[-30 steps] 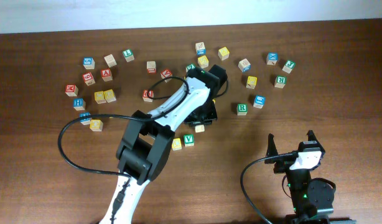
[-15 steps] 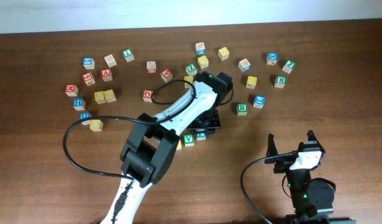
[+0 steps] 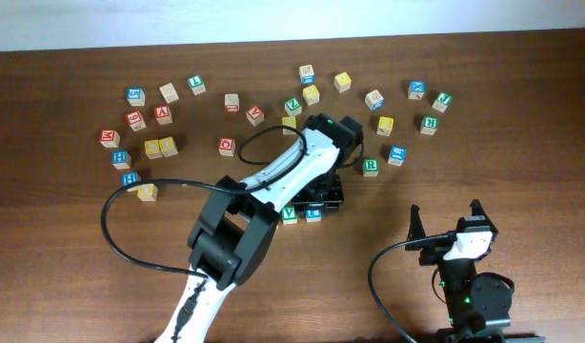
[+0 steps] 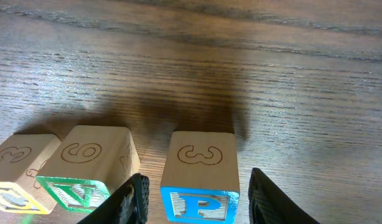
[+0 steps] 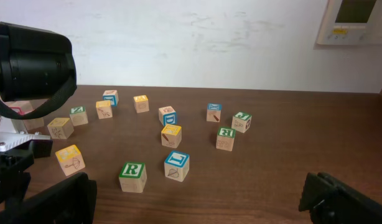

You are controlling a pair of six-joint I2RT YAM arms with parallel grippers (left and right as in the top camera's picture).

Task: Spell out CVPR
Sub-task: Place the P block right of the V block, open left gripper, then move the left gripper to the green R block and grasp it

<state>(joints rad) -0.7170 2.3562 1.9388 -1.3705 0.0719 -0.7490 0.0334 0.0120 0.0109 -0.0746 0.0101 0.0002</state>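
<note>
While the right gripper (image 3: 446,221) rests spread apart and idle, the left gripper (image 4: 197,193) has its fingers released either side of the P block (image 4: 200,177), just beside the V block (image 4: 91,163).

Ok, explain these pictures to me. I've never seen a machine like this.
These are two robot arms at a wooden table, each ending in a two-finger gripper. One picture looks down from above; the other two come from a camera on each wrist. Lettered wooden blocks lie scattered on the table. The left gripper is open, its fingers either side of the P block without touching it. The V block and a yellow block sit in line beside it. The right gripper is open and empty. The R block lies apart.
</note>
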